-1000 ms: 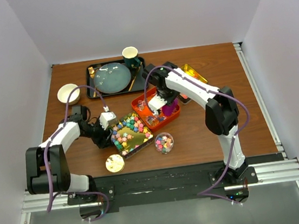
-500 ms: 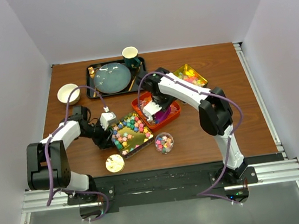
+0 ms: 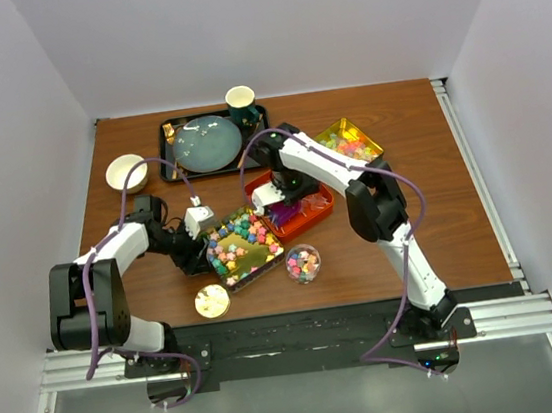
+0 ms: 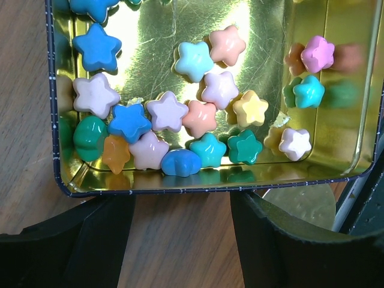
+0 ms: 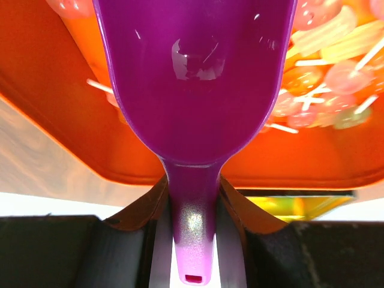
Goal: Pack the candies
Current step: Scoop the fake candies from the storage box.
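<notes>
Many star-shaped candies (image 4: 167, 111) in the gold tin (image 4: 162, 36), just beyond the left gripper (image 4: 183, 210), fingers (image 4: 78, 246) wide apart; right gripper (image 5: 192, 240) clamped tight on the purple scoop (image 5: 195, 78) handle, scoop bowl over the orange tray (image 5: 72, 120).

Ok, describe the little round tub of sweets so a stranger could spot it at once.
On the wooden table, find the gold-lined tin of star candies near the front middle. Just right of its near corner stands the small round clear tub of multicoloured sweets. Unlike the rectangular orange tray behind it, it's round; unlike the flat gold disc to its left, it's see-through.
</notes>
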Controlling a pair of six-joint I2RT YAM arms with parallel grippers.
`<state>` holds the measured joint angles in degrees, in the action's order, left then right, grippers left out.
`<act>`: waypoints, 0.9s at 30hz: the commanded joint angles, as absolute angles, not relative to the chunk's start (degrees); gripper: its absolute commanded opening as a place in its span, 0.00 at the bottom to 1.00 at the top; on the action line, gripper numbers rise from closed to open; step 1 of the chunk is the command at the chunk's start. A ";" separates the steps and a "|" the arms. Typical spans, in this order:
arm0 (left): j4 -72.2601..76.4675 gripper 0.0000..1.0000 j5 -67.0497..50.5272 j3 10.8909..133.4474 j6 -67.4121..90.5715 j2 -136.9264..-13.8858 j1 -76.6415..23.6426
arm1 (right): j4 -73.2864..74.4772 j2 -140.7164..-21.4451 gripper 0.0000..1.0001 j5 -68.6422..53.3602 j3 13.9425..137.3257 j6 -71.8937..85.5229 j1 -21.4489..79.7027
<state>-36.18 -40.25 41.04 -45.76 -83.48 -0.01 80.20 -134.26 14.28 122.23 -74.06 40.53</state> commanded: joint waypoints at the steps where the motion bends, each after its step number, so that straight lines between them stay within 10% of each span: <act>1: -32.70 0.69 -45.26 43.15 -43.33 -82.09 0.00 | 87.35 -137.45 0.00 1.77 127.16 -61.82 41.40; 27: -31.90 0.68 -45.88 44.65 -39.73 -80.33 0.00 | 80.95 -141.16 0.00 -4.39 135.63 -41.75 42.19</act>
